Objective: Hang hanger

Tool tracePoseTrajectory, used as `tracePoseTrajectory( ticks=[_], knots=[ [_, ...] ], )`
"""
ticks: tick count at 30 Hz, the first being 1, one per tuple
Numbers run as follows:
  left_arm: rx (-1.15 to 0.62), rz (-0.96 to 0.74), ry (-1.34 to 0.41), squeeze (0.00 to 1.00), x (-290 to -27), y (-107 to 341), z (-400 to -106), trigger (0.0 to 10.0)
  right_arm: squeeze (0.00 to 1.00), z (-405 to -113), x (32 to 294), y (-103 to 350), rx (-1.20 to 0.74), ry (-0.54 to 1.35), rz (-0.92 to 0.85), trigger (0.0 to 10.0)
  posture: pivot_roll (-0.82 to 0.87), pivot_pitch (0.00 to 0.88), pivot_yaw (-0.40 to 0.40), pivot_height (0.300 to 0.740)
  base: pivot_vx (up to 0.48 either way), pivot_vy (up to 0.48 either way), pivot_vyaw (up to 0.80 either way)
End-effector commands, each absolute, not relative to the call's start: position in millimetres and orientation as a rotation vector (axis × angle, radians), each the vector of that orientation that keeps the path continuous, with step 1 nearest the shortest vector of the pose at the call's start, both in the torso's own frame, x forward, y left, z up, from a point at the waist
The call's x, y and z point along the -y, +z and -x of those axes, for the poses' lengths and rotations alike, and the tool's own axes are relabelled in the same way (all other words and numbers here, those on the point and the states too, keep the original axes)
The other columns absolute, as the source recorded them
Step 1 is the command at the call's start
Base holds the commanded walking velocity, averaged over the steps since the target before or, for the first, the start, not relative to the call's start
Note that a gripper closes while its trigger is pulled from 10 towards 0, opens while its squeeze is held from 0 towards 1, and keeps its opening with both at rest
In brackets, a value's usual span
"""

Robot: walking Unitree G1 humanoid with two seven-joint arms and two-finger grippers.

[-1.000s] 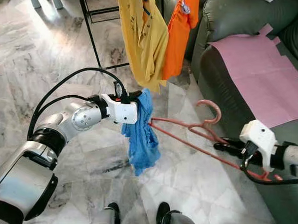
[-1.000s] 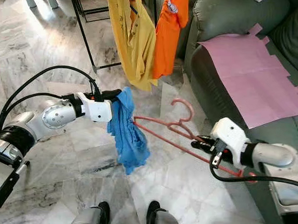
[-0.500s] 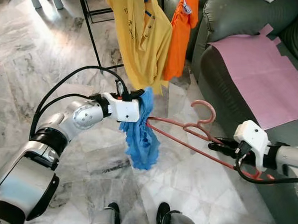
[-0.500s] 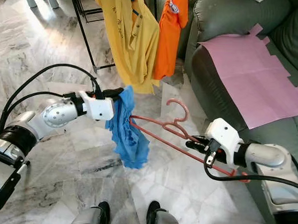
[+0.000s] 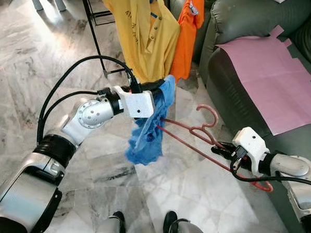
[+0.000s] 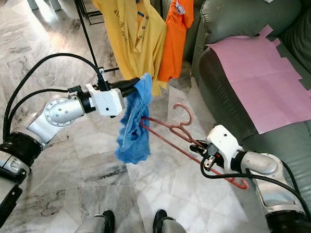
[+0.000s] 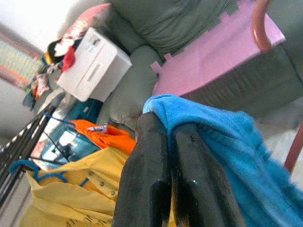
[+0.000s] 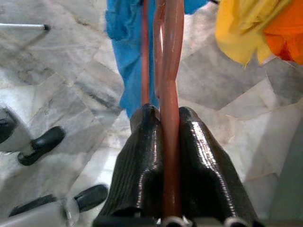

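Marble floor underfoot, clothes rack at twelve o'clock, grey sofa off at two o'clock, and both arms are busy dressing a hanger.

Left gripper (image 5: pixel 157 98) has its fingers pressed together on the top edge of the blue cloth (image 5: pixel 147 131), lifting it so the fabric hangs free at centre frame. Right gripper (image 6: pixel 196 148), down at four o'clock, pinches the pink hanger (image 6: pixel 168 128) by its upper arm, hook (image 5: pixel 209 115) pointing up, and holds it flat with the far end poking into the cloth, apparently to thread the garment on. Rack (image 5: pixel 94 32) already carries a yellow shirt (image 5: pixel 144 32) and an orange shirt (image 5: pixel 187 29), so that's the likely destination. Pink sheet (image 5: pixel 272 75) lies on the sofa (image 5: pixel 239 16), well apart from the action.
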State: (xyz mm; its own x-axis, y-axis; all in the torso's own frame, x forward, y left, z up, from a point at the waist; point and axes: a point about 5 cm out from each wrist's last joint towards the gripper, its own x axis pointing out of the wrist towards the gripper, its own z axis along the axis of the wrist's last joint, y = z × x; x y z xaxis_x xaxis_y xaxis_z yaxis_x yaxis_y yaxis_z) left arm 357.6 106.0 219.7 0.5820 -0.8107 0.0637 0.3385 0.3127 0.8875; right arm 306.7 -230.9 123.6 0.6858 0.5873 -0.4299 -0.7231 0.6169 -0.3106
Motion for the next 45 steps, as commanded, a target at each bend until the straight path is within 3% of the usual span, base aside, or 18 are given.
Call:
tracePoseTrajectory(
  ticks=[1,8,16,21,37,45],
  knots=[
    [0.616,-0.914,-0.806,0.00,-102,234,-353,10.0,0.00,-309,235,118,-0.296,0.716,0.505,10.0,-0.04,0.254,0.027,0.740,0.000,0.000,0.00],
    [0.610,-0.709,-0.790,0.00,-89,246,-346,10.0,0.00,-315,232,107,-0.286,0.641,0.489,10.0,-0.03,0.256,0.031,0.740,0.000,0.000,0.00],
    [0.439,-0.803,-0.740,0.00,-102,219,-355,10.0,0.00,-310,230,118,-0.245,0.723,0.549,10.0,-0.03,0.254,0.029,0.740,0.000,0.000,0.00],
    [0.347,-0.812,-0.688,0.00,-107,205,-366,10.0,0.00,-290,233,138,-0.268,0.866,0.558,10.0,-0.06,0.254,0.030,0.740,0.000,0.000,0.00],
    [0.427,-0.792,-0.738,0.00,-93,219,-361,10.0,0.00,-294,224,143,-0.259,0.871,0.490,10.0,-0.06,0.254,0.034,0.740,0.000,0.000,0.00],
    [0.494,-0.734,-0.885,0.00,-77,226,-345,10.0,0.00,-314,211,135,-0.237,0.826,0.451,10.0,-0.05,0.252,0.035,0.740,0.000,0.000,0.00]
  ],
)
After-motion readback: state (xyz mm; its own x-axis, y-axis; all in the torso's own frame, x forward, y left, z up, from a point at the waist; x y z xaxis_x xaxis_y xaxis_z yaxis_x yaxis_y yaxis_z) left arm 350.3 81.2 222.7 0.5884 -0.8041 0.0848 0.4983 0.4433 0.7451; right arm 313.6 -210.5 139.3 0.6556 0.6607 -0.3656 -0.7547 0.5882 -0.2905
